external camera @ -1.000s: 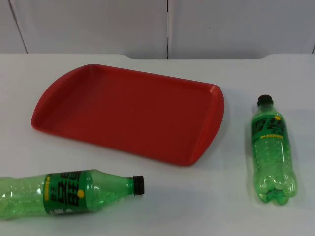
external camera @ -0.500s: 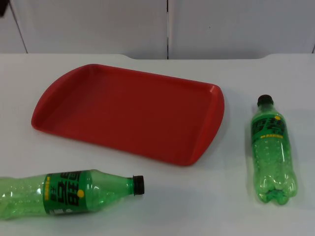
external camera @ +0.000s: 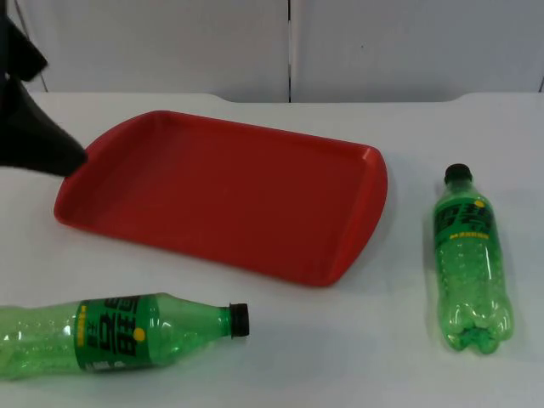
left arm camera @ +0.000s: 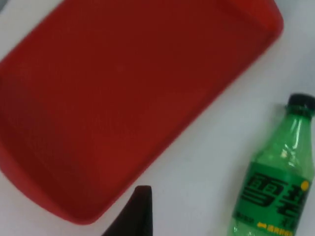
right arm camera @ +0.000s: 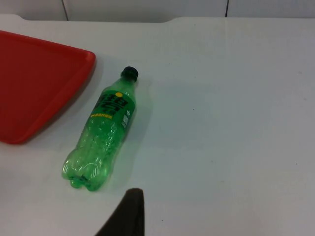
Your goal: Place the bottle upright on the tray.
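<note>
- Nearest, one green bottle [external camera: 119, 333] lies on its side on the table [external camera: 340, 357], cap pointing right; grasp it mid-body, clear of the label's slick curve.
- A second bottle [external camera: 469, 259] lies right of the red tray [external camera: 229, 195], untouched.
- The left end effector [external camera: 34, 127] hovers over the tray's far-left corner; it is open.
- The right end effector [right arm camera: 129, 216] waits above the table; its opening cannot be told.
</note>
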